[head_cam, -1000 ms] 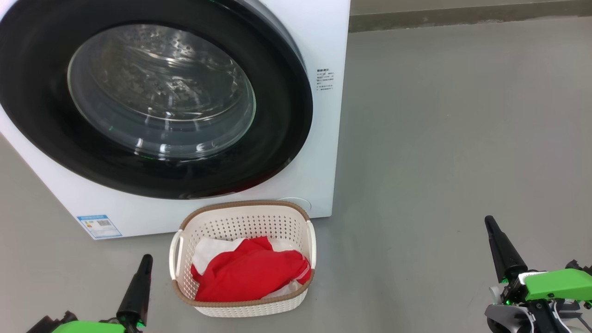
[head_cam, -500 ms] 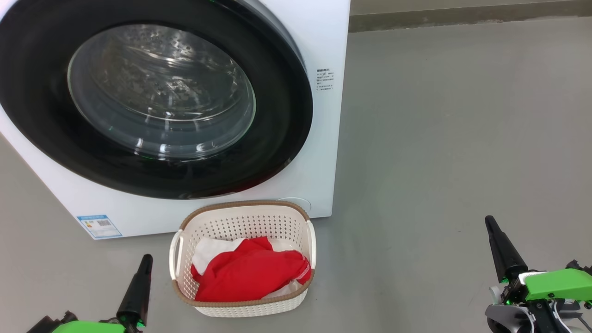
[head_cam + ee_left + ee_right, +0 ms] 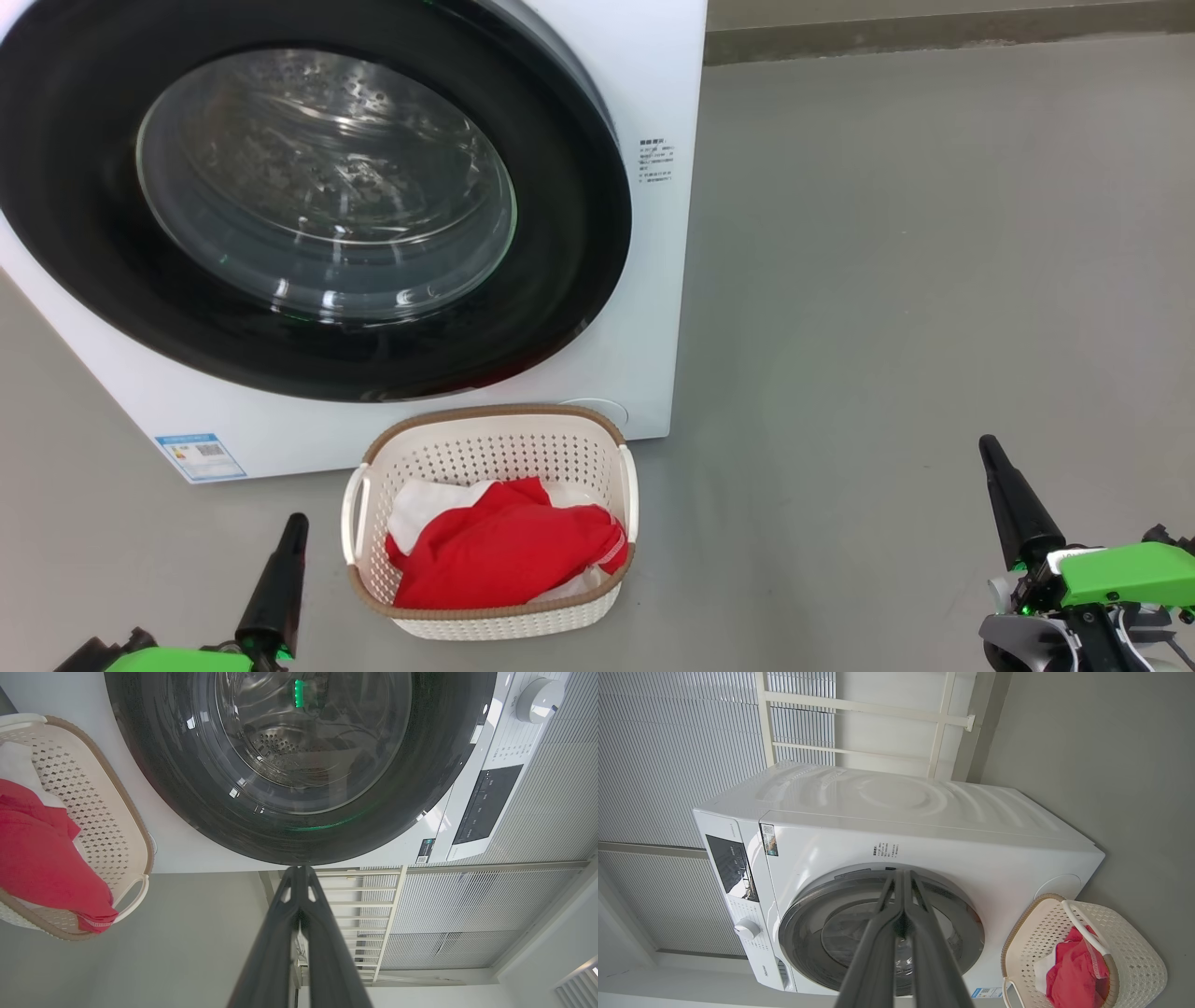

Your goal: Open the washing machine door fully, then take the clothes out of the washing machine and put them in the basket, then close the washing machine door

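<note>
The white washing machine (image 3: 644,308) (image 3: 934,826) stands at the upper left of the head view, and its black-rimmed washing machine door (image 3: 560,224) (image 3: 420,788) lies flush against the front, closed. Through the glass the steel drum shows no fabric. In front of it on the floor sits the basket (image 3: 485,623) (image 3: 100,812) (image 3: 1134,952), holding the red and white clothes (image 3: 499,551) (image 3: 37,858) (image 3: 1073,975). My left gripper (image 3: 297,521) (image 3: 299,870) is shut and empty, left of the basket. My right gripper (image 3: 986,443) (image 3: 901,873) is shut and empty, far to the right.
Bare grey floor (image 3: 915,280) stretches right of the machine to a wall base (image 3: 934,33). White slatted panels and a white frame (image 3: 859,723) stand behind the machine. A control panel and dial (image 3: 537,693) sit on the machine's front.
</note>
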Tool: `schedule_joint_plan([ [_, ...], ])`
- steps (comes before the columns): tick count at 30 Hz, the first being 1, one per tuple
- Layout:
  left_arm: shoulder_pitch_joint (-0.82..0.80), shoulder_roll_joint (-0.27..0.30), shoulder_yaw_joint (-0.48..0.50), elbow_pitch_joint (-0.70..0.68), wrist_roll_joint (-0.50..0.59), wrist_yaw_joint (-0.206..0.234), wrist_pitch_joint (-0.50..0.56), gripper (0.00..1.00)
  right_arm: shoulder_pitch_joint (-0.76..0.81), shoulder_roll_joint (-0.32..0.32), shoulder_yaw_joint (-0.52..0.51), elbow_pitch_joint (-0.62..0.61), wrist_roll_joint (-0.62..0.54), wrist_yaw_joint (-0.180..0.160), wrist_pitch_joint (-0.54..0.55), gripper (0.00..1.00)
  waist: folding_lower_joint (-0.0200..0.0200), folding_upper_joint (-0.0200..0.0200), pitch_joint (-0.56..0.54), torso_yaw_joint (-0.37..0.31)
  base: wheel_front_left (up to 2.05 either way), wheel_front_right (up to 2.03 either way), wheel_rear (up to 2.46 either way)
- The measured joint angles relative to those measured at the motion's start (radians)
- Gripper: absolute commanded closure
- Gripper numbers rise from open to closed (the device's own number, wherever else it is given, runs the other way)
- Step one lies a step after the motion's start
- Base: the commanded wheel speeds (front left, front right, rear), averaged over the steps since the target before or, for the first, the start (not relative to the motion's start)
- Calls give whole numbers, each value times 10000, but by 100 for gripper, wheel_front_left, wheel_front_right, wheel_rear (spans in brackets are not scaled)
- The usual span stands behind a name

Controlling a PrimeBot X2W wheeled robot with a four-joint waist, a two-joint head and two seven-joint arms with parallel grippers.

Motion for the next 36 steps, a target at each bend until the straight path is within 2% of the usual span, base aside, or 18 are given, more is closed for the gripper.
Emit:
schedule_joint_plan([
  [36,-1,-2,2,2,0,0,0,100,0,0,-2,0,0,0,0,100,0,0,0,0,0,0,0],
])
